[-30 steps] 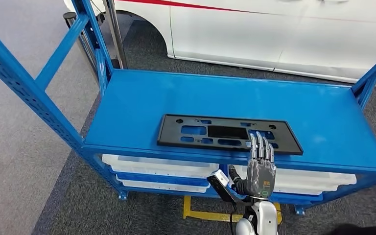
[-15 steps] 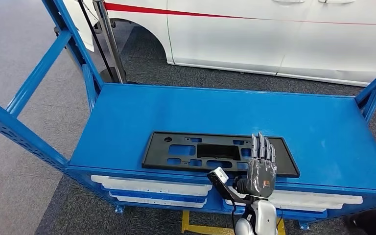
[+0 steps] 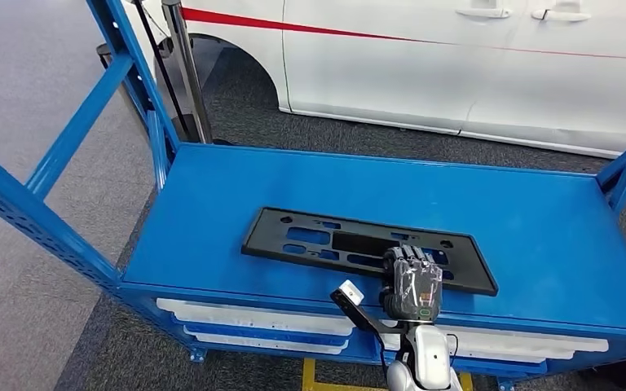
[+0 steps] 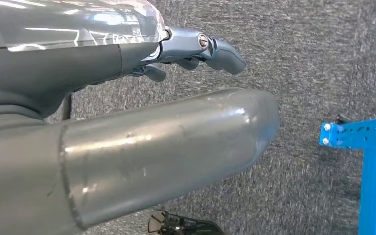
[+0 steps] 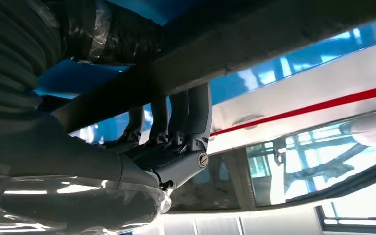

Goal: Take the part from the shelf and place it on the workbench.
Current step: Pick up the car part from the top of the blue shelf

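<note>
Right hand (image 3: 412,285) curls over the near edge of the black plastic panel (image 3: 350,244) on the blue shelf (image 3: 538,220), grasping it.

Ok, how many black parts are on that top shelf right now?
1. A single black panel is held tilted, its near edge raised off the blue shelf, with the right robot hand curled over its right end. No others visible.

A: What lies on the ground?
B: Dark grey carpet flooring (image 3: 236,90) at the centre, with a paler grey smooth floor (image 3: 16,81) on the left.

A: And beyond?
B: A white car body with a red stripe (image 3: 456,65) spans the far side. A dark metal pole (image 3: 186,69) stands far left, and a yellow floor frame (image 3: 310,376) sits near.
</note>
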You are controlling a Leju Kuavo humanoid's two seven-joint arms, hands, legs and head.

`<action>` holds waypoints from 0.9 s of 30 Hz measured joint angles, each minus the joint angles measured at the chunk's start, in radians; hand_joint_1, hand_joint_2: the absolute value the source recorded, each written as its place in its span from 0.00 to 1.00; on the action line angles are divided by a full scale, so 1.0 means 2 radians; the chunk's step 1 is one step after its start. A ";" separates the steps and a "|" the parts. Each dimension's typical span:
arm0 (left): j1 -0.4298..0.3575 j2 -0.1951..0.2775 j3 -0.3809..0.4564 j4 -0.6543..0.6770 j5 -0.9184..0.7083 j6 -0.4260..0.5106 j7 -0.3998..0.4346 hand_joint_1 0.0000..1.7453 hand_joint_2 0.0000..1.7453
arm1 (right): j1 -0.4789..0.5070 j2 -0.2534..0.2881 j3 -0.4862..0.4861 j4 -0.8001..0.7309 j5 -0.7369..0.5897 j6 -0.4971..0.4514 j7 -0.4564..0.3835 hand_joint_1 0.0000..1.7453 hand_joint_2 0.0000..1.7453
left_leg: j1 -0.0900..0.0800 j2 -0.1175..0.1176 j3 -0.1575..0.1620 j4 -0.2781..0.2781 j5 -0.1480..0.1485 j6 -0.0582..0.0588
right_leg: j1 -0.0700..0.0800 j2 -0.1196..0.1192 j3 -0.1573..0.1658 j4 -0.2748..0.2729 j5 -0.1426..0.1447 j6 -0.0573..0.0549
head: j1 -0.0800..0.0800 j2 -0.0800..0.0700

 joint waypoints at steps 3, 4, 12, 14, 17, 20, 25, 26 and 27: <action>0.001 0.000 0.000 0.000 0.000 -0.001 0.000 0.00 0.00 | -0.001 -0.006 0.003 0.002 0.000 0.001 0.001 0.99 1.00 | 0.000 0.000 -0.001 0.000 0.001 0.001 | -0.006 -0.002 -0.041 0.088 -0.038 0.008 | 0.000 0.000; 0.001 -0.001 0.000 0.000 0.000 -0.001 0.000 0.00 0.00 | -0.001 -0.008 0.003 0.002 -0.001 0.001 0.002 0.99 1.00 | 0.000 0.000 -0.001 0.000 0.000 0.001 | -0.007 -0.002 -0.045 0.097 -0.036 0.009 | 0.000 0.000; 0.001 -0.005 0.001 0.000 -0.001 -0.002 -0.001 0.00 0.00 | -0.002 -0.019 0.010 -0.003 -0.007 0.009 0.007 1.00 1.00 | -0.001 -0.002 0.006 -0.004 -0.002 -0.014 | -0.004 -0.002 0.026 -0.050 0.029 -0.005 | 0.000 0.000; 0.001 -0.006 0.002 0.000 -0.001 -0.002 -0.001 0.00 0.00 | -0.002 -0.020 0.011 -0.006 -0.008 0.011 0.008 1.00 1.00 | 0.000 -0.002 0.004 0.005 -0.011 -0.019 | -0.006 -0.004 0.031 -0.060 0.034 -0.013 | 0.000 0.000; 0.001 -0.006 0.003 0.001 -0.001 -0.002 0.000 0.00 0.00 | -0.001 -0.021 0.012 -0.006 -0.011 0.012 0.009 1.00 1.00 | 0.001 -0.001 -0.031 0.084 -0.056 -0.022 | -0.007 -0.006 0.034 -0.067 0.038 -0.019 | -0.001 0.000; 0.003 -0.006 0.003 0.001 -0.001 -0.002 0.000 0.00 0.00 | 0.000 -0.023 0.012 -0.008 -0.025 0.020 0.006 1.00 1.00 | 0.002 -0.001 -0.050 0.126 -0.063 -0.025 | -0.006 -0.006 0.032 -0.064 0.037 -0.019 | -0.001 0.000; 0.002 -0.008 0.012 0.002 -0.001 0.000 -0.002 0.00 0.00 | 0.005 -0.028 0.019 -0.052 -0.154 0.046 -0.049 1.00 1.00 | 0.004 -0.002 0.010 0.006 -0.013 -0.021 | -0.003 -0.002 0.027 -0.047 0.029 -0.007 | 0.000 0.000; 0.002 -0.009 0.015 0.002 0.000 0.000 -0.003 0.00 0.00 | 0.009 -0.028 0.022 -0.073 -0.196 0.052 -0.069 1.00 1.00 | 0.003 -0.002 0.009 0.005 -0.014 -0.018 | -0.002 0.000 0.026 -0.045 0.029 -0.004 | 0.000 0.000; 0.002 -0.010 0.019 0.002 0.002 0.001 -0.003 0.00 0.00 | 0.014 -0.028 0.028 -0.096 -0.238 0.058 -0.088 1.00 1.00 | 0.002 -0.002 0.009 0.005 -0.013 -0.014 | -0.003 0.001 0.025 -0.046 0.030 -0.003 | 0.001 0.000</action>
